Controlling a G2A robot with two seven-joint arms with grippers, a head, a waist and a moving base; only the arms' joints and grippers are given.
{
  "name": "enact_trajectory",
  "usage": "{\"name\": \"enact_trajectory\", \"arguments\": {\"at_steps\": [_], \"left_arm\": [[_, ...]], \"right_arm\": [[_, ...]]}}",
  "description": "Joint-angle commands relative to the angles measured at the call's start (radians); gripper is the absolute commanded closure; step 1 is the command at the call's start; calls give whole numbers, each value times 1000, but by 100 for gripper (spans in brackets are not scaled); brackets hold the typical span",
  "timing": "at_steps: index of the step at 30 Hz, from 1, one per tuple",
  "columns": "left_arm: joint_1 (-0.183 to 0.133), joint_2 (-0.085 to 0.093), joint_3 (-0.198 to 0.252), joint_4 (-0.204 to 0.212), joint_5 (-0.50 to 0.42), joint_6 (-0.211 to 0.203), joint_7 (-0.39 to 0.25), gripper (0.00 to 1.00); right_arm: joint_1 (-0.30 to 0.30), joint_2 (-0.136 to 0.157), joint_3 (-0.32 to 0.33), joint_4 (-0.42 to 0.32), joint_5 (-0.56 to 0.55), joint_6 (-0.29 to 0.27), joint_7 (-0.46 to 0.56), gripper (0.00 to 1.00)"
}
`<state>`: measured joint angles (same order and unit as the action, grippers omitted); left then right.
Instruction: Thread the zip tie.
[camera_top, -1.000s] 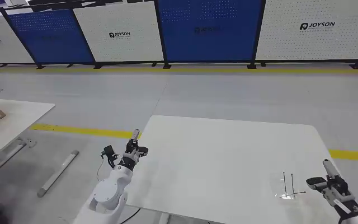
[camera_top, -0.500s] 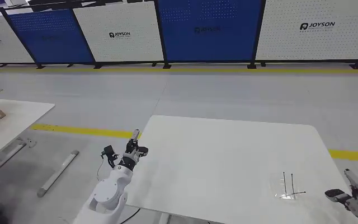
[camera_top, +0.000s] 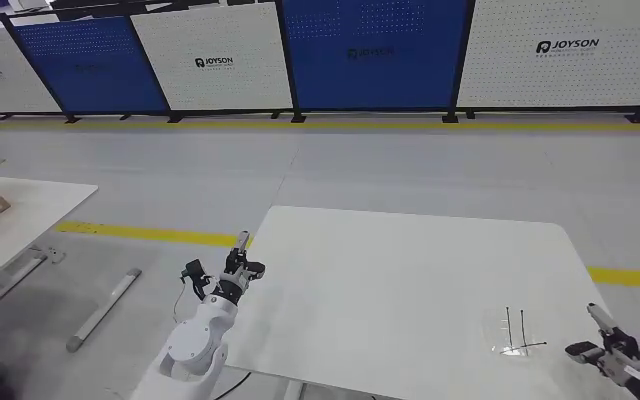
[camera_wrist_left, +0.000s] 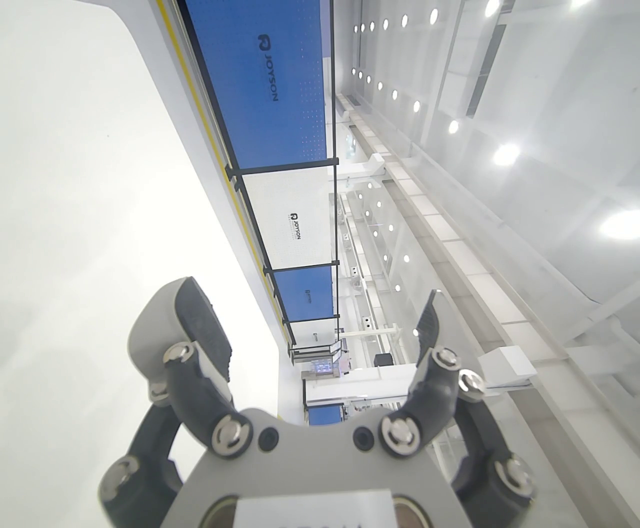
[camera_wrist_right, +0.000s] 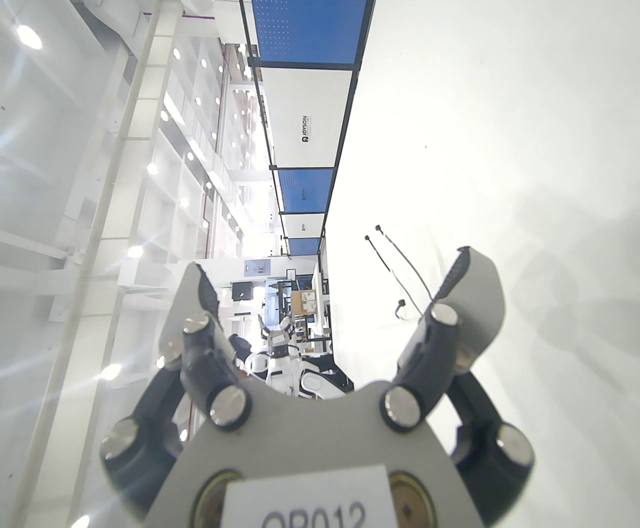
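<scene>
Cutting off the arm behind the right jaws at the top view's bottom-right corner. Squinting at the zip ties (camera_top: 515, 328) from above: hairlines only, heads and tails too thin for sorting. Losing two tie ends behind one jaw in the right wrist view. Chopping the desk (camera_top: 400, 290) at the top view's bottom edge, near side going unseen there.
</scene>
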<state>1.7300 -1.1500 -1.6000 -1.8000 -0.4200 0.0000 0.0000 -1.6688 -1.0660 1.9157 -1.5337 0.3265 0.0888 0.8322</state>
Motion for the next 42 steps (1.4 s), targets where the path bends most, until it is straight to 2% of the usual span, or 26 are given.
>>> {"name": "enact_trajectory", "arguments": {"at_steps": [1,4,7,10,12,14,25,29,32,34,37,42], "left_arm": [[0,0,0,0,0,0,0,0],[0,0,0,0,0,0,0,0],[0,0,0,0,0,0,0,0],[0,0,0,0,0,0,0,0],[0,0,0,0,0,0,0,0],[0,0,0,0,0,0,0,0],[0,0,0,0,0,0,0,0],[0,0,0,0,0,0,0,0],[0,0,0,0,0,0,0,0],[0,0,0,0,0,0,0,0],[0,0,0,0,0,0,0,0],[0,0,0,0,0,0,0,0]], "right_arm": [[-10,0,1,-14,-6,-46,15,0],[-44,3,28,3,16,-150,81,0],[-49,9,48,23,56,-190,172,0],[-39,14,53,41,61,-219,218,0],[-17,18,43,63,35,-208,230,0],[9,20,39,78,-12,-172,162,0],[9,22,24,67,-39,-179,174,0],[30,34,12,78,-94,-219,266,0],[61,47,28,110,-93,-242,378,0],[75,55,39,116,-123,-257,398,0],[107,71,29,132,-163,-247,514,0],[114,72,29,139,-170,-240,513,0]]}}
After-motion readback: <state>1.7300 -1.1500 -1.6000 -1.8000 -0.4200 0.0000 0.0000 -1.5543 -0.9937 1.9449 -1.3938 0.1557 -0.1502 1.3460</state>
